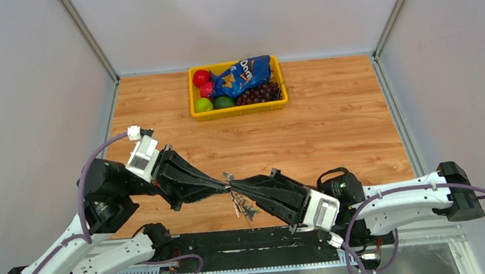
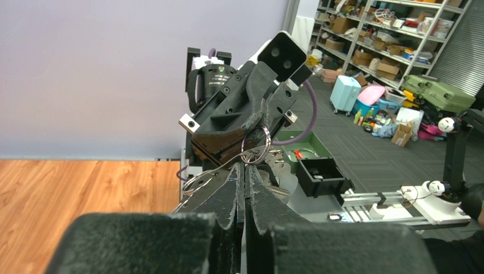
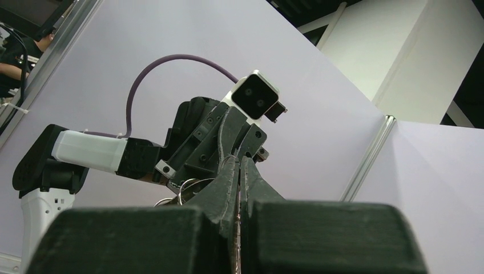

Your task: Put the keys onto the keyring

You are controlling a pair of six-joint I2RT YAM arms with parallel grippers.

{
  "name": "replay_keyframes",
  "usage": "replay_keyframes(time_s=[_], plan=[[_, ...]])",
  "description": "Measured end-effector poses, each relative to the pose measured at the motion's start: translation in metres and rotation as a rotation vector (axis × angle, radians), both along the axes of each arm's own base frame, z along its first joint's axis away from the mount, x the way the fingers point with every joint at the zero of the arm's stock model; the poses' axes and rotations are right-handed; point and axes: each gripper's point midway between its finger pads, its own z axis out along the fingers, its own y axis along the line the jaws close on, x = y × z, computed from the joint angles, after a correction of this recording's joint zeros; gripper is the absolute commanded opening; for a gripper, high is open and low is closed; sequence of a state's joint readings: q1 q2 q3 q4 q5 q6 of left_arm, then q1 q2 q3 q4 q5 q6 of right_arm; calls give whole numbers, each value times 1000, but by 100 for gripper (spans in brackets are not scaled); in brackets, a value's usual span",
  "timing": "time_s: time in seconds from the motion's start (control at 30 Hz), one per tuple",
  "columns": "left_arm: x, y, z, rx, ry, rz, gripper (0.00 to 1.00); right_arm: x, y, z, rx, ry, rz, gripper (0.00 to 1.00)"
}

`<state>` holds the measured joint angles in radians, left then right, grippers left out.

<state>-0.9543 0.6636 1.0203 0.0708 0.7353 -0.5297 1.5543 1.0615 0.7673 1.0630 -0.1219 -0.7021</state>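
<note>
Fruit [image 1: 213,103] and a chip bag [image 1: 242,75] are being held in a yellow tray [image 1: 237,110]; the left gripper [image 1: 225,184] and right gripper [image 1: 234,187], tip to tip, are being clamped on the keyring [image 2: 255,146].

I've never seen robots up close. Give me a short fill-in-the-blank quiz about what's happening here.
1. The left claw and right claw meet tip to tip, and both are ___.
2. The tray at the far edge of the table is coloured ___.
3. The chip bag in the tray is mostly ___.
4. The dark fruit bunch in the tray's right corner is ___.

Missing words: shut; yellow; blue; grapes.
</note>
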Motion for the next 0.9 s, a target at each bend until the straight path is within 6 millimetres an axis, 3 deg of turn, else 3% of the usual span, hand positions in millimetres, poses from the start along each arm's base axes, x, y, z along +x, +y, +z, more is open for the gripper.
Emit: replay_keyframes(time_s=[0.47, 0.53, 0.63, 0.9], plan=[[-7, 1, 10, -45, -63, -35, 5, -8, 1, 9, 46, 10, 78, 0], [-6, 1, 10, -47, -73, -32, 10, -8, 1, 9, 46, 16, 85, 0], [-5, 0, 10, -48, -84, -27, 28, -8, 1, 9, 44, 24, 91, 0], [3, -4, 5, -32, -97, 12, 51, -6, -3, 3, 30, 50, 96, 0]])
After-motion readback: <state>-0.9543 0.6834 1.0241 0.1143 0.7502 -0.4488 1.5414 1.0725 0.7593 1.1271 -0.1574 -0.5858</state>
